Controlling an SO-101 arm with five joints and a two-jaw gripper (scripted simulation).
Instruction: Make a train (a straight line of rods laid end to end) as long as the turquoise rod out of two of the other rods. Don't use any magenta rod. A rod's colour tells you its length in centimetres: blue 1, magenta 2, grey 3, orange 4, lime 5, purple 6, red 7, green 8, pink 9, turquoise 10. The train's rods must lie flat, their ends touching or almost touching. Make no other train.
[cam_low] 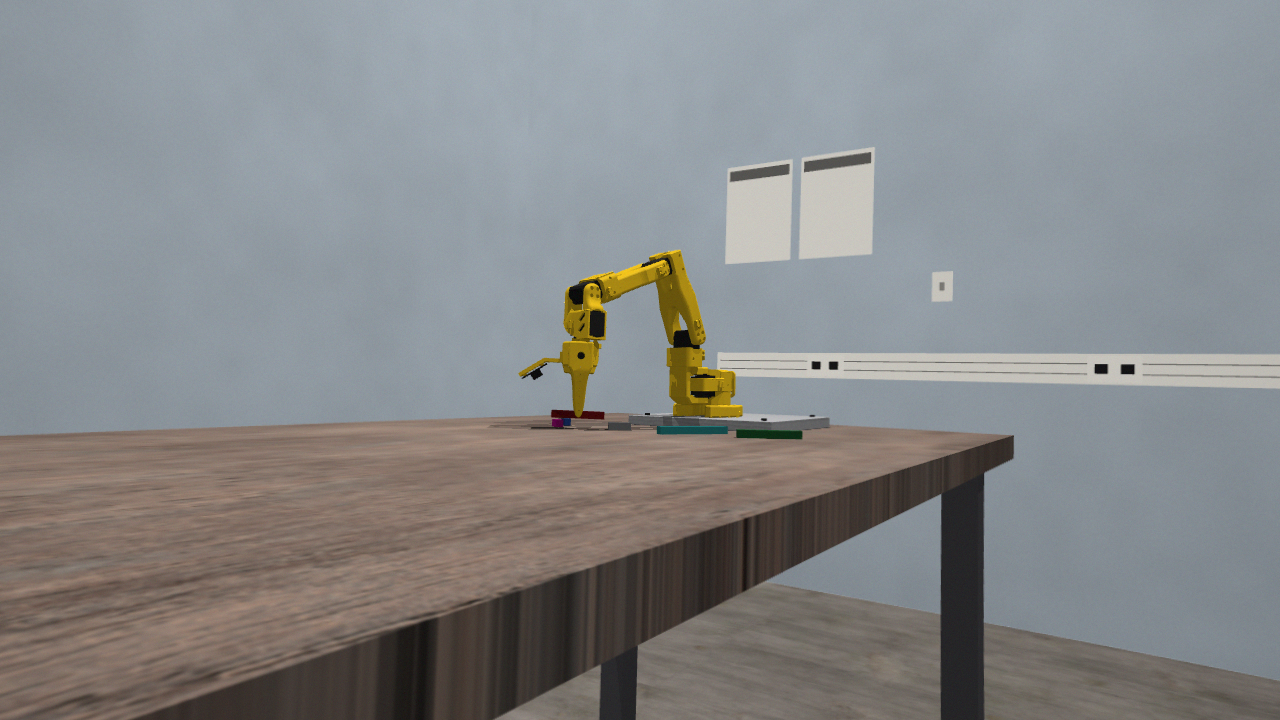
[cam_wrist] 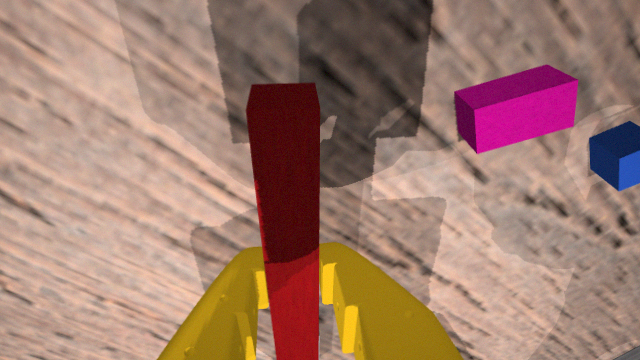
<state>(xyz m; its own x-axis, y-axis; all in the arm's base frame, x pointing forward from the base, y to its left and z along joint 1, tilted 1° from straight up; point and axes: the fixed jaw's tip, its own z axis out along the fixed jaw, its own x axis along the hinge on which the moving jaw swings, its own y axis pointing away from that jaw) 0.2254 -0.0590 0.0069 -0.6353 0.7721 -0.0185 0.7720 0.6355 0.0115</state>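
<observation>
Closest to us in the outside view is the big wooden table (cam_low: 375, 537), its front edge and dark legs filling the lower part of the shot. The action is way over at the far side of the top.

There we've got a few rods lying flat near the arm's base plate (cam_low: 796, 420): the green rod (cam_low: 768, 434) nearest the table's right edge, then the turquoise rod (cam_low: 691, 429) just to its left. They look close to end to end, but we can't tell if they actually touch. Further left there's a small grey rod (cam_low: 618, 426), apart from the turquoise one.

Over on the left of that group sits the magenta rod (cam_wrist: 517, 107) with the little blue rod (cam_wrist: 617, 155) just beside it, a gap between them. The wrist view shows both lying flat on the wood, off to the right of the claw.

The gripper (cam_low: 579, 413) points straight down, and it's clamped on the red rod (cam_wrist: 285, 200). From the wrist camera we see the yellow fingers pressing on either side of the rod near its lower end in the shot, while the rest sticks out ahead, level. In the outside view the red rod is right down near the table, just in front of the magenta and blue ones, though we can't tell if it's touching the wood.

Behind all that is the grey wall with two white panels (cam_low: 798, 208).
</observation>
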